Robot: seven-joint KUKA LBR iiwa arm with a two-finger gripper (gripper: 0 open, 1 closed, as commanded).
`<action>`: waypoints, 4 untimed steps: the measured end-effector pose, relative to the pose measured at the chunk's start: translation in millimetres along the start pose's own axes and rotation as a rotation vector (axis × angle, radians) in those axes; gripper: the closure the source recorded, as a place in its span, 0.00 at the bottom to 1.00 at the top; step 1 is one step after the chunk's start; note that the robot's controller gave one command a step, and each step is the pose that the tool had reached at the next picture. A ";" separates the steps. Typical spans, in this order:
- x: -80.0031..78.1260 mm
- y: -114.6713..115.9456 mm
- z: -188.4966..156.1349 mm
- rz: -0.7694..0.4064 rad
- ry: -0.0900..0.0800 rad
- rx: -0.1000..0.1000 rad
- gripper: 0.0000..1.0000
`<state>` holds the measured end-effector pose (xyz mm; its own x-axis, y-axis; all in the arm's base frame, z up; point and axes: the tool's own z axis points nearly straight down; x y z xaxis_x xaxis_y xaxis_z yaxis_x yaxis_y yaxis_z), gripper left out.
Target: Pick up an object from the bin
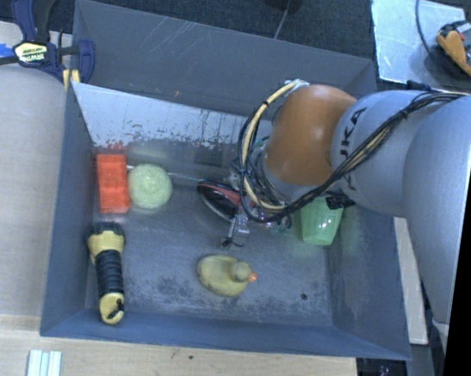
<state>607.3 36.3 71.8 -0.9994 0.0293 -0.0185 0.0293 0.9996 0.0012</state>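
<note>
One duck (223, 275) lies near-centre; pincer (236, 232) hangs just far of it, presumably staged for pickup; I cannot tell its opening.

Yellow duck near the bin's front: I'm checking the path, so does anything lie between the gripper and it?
Nothing visible does. The gripper hangs just behind the yellow duck, with only bin floor between; the red-and-black thing lies farther back.
</note>
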 end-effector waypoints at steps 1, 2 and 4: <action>-13.1 17.6 0.7 0.024 0.001 -0.001 1.00; -13.1 17.6 0.7 0.024 0.001 -0.001 1.00; -13.2 17.2 -39.6 0.023 0.001 -0.001 1.00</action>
<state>620.2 53.0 111.6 -0.9985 0.0526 -0.0179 0.0525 0.9986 0.0026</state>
